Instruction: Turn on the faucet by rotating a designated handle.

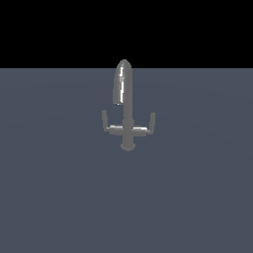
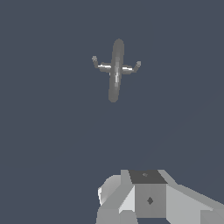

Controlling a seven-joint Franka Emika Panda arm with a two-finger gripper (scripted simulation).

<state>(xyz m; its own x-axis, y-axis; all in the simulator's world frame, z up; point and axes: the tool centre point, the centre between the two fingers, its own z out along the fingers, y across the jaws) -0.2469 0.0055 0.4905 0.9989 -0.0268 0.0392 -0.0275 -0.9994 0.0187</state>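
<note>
Exterior view: the faucet stands upright on a flat slate-grey floor, its tall arched spout rising from a round base and curving over to an outlet on the exterior view's left of the stem. Two thin L-shaped levers branch from the stem just above the base. The handle runs from the stem toward the exterior view's right as a horizontal bar ending in a short upturned tip; the mirror-image lever runs the opposite way from the same stem. No part of the arm appears in this view.

Wrist view: the faucet is seen from above, the spout as a long rounded bar with the two levers crossing it; which of the two tips is the handle cannot be told from this angle. Pale grey blocks of the gripper body lie well apart from the faucet, touching nothing. Its fingertips are out of frame, so whether it is released or clenched cannot be told.
</note>
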